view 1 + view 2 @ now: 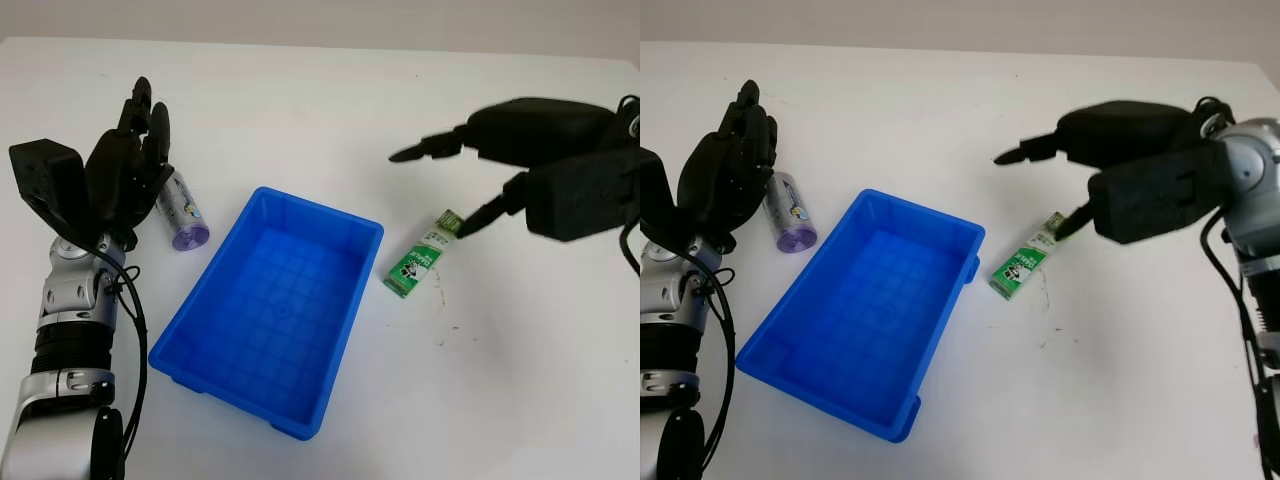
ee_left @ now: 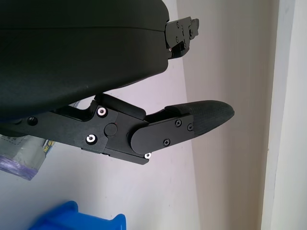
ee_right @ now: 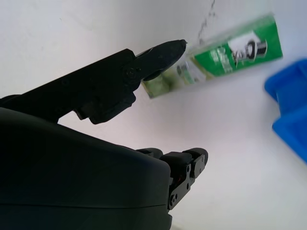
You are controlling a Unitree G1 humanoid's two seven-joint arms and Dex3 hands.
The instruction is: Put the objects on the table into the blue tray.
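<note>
The blue tray (image 1: 270,305) sits mid-table, with nothing inside it. A green and white carton (image 1: 423,256) lies flat just right of the tray. My right hand (image 1: 455,190) hovers over the carton's far end, open, one fingertip (image 3: 175,47) close to the carton (image 3: 230,52). A silver cylinder with a purple cap (image 1: 181,212) lies left of the tray. My left hand (image 1: 130,160) is raised just left of the cylinder, open and holding nothing. In the left wrist view the cylinder (image 2: 21,155) peeks out beside the hand's shell.
The white table (image 1: 300,110) stretches well beyond the tray at the back and front right. A few dark marks (image 1: 452,330) dot the surface near the carton. The tray's corner (image 3: 290,105) shows in the right wrist view.
</note>
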